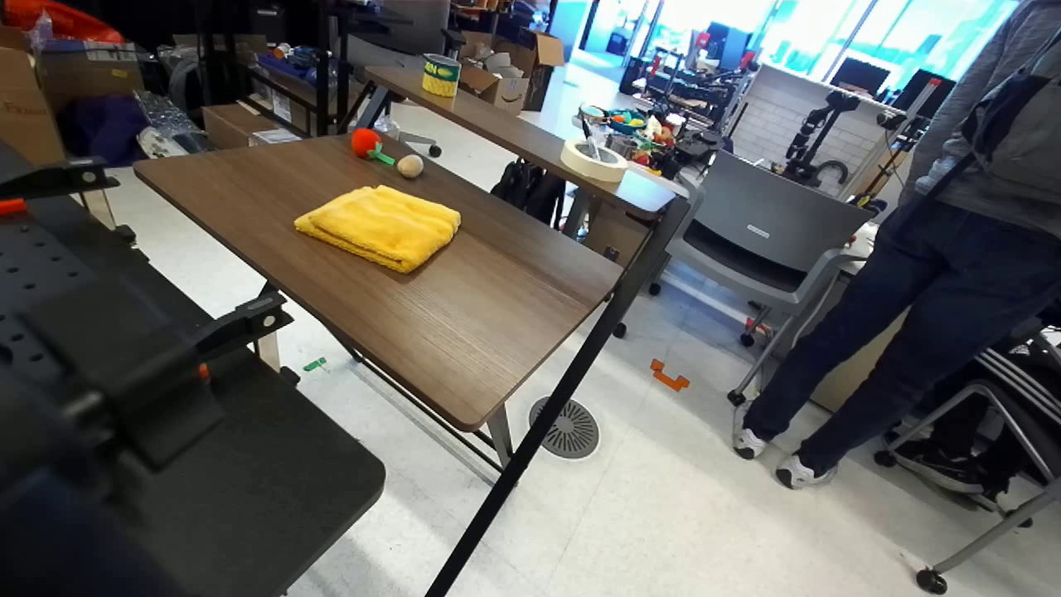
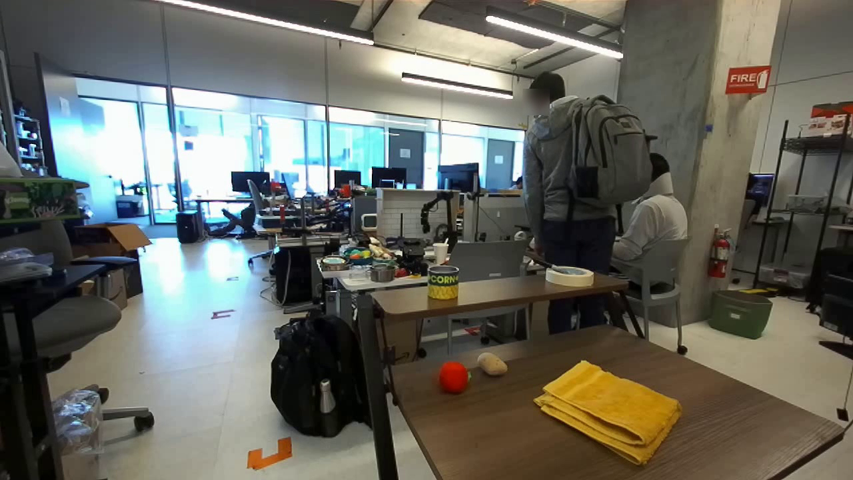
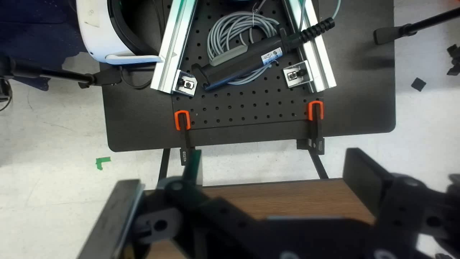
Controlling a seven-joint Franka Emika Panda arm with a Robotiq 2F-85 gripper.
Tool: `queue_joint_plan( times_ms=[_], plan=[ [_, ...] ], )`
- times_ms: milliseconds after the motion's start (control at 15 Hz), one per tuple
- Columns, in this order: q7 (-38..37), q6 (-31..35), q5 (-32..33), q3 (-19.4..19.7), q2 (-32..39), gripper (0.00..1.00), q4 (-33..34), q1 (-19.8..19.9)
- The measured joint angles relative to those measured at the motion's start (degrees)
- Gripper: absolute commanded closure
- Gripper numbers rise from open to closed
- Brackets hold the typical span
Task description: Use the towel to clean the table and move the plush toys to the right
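Observation:
A folded yellow towel (image 1: 380, 225) (image 2: 610, 410) lies flat near the middle of the brown table (image 1: 489, 332) (image 2: 740, 393). Beyond it in an exterior view, close to the table's far edge, are two plush toys: a round red one (image 1: 365, 143) (image 2: 454, 377) with a green stem, and a small beige one (image 1: 409, 166) (image 2: 492, 364) beside it. My gripper (image 3: 275, 150) appears only in the wrist view, its fingers spread wide with nothing between them. Below it show the table's edge and the floor. Neither towel nor toys come into the wrist view.
A raised shelf (image 1: 514, 124) along the table's side carries a corn can (image 1: 441, 75) (image 2: 443, 283) and a tape roll (image 1: 593, 161) (image 2: 569, 277). The black base table (image 3: 251, 135) holds orange-tipped clamps, rails, a coiled cable (image 3: 233, 28) and a white headset (image 3: 97, 32). Someone stands behind the shelf.

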State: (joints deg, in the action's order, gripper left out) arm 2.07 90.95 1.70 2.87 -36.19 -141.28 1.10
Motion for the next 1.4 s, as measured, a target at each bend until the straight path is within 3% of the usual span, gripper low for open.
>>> queue_joint_plan(
  times_ms=[267,533,733,1000,1400],
  plan=[
    [-0.76,3.64,-2.57,2.24,2.51,0.00,4.60,0.22],
    [-6.64,16.63,-7.77,3.60,14.48,0.00,12.56,1.40],
    [-15.19,26.55,-7.90,2.68,25.52,0.00,16.71,1.80],
    [-23.25,27.31,-7.84,1.36,39.32,0.00,24.22,1.78],
    [-23.98,26.95,-7.84,1.31,41.42,0.00,26.75,1.78]
  ],
)
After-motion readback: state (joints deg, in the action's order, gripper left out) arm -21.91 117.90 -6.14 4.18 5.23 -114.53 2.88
